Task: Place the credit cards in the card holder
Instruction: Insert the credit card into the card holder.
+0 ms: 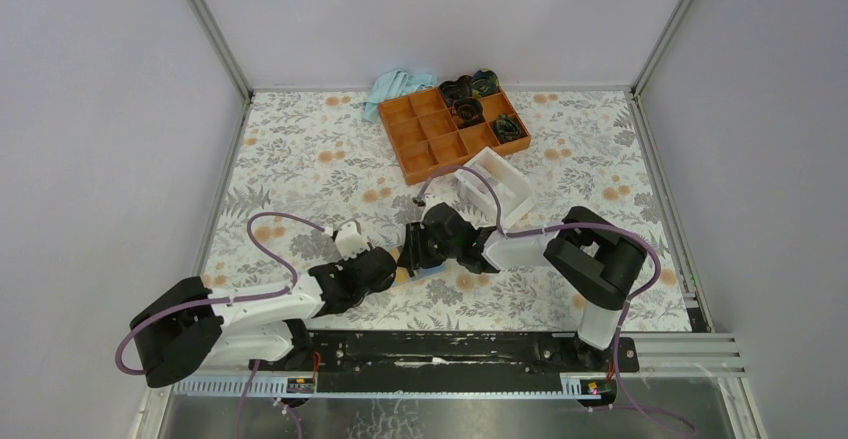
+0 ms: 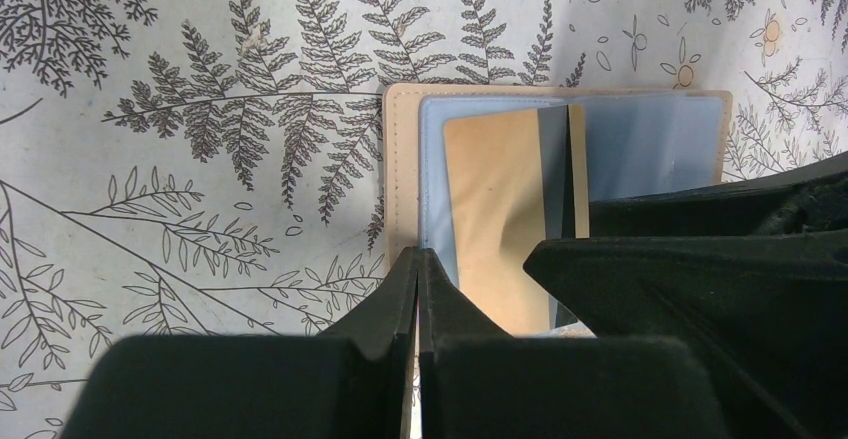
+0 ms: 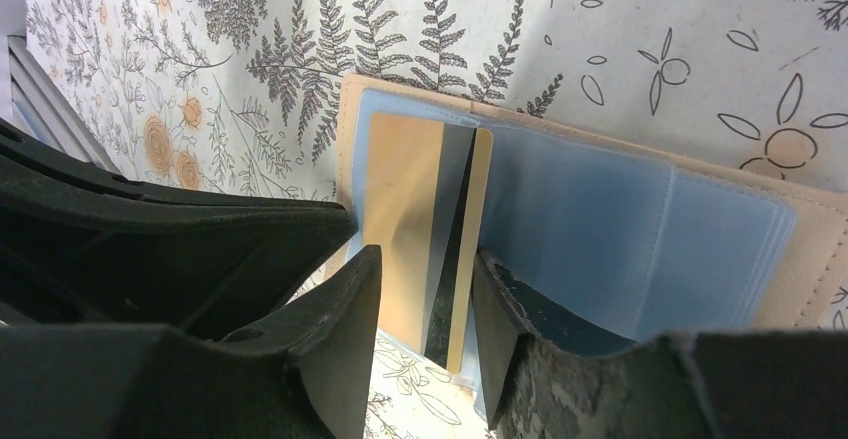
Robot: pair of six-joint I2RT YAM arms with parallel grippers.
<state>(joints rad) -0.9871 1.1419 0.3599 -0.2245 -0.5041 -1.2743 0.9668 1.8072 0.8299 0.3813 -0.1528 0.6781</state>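
Table (image 1: 300, 159): covered with a floral cloth; both arms meet over the middle, near its near edge.
Orange tray (image 1: 415, 164): at the far edge's middle, with dark items in its right compartments.
White box (image 1: 495, 184): just beside the tray's near right corner.
Blue cloth (image 1: 390, 87): at the far edge, touching the tray's left corner.
Left gripper (image 2: 418, 255): clenched, tips at the holder's edge.
Right gripper (image 3: 428, 256): released, fingers apart over the card.
Card holder (image 2: 398, 159): open flat under both grippers, pale blue sleeves up.
Credit card (image 2: 490, 209): tan with a dark stripe, flat against the sleeves. Cannot tell if it is tucked in.
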